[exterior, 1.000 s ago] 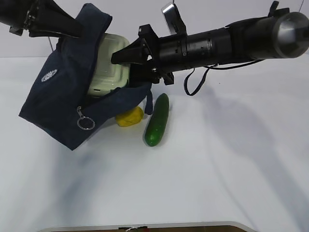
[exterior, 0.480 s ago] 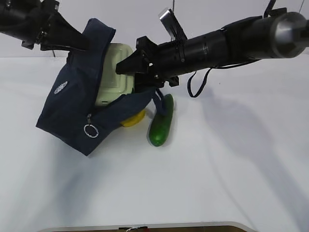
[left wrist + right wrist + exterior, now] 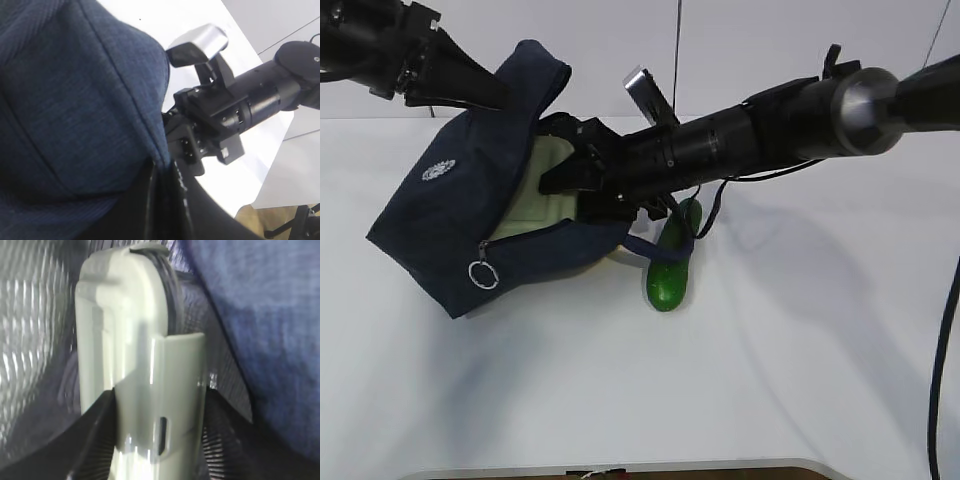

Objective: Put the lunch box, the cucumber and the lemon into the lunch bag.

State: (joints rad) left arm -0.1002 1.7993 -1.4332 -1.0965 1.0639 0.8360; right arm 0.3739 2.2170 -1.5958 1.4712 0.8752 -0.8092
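The navy lunch bag lies tilted on the white table with its mouth facing right. My left gripper is shut on the bag's upper rim and holds it up. My right gripper reaches into the mouth, shut on the lunch box. Both fingers grip its pale green body from opposite sides, and the box is mostly inside the bag. The dark green cucumber lies just right of the bag, under the right arm. The lemon is hidden by the bag's lower edge.
A silver ring pull hangs from the bag's zipper, and a white logo marks its side. A black cable loops below the right arm. Bare white tabletop spreads to the right and front.
My right gripper pushed the lunch box deeper into the bag. The bag shifted and sagged over the lemon. The cucumber was nudged slightly right.
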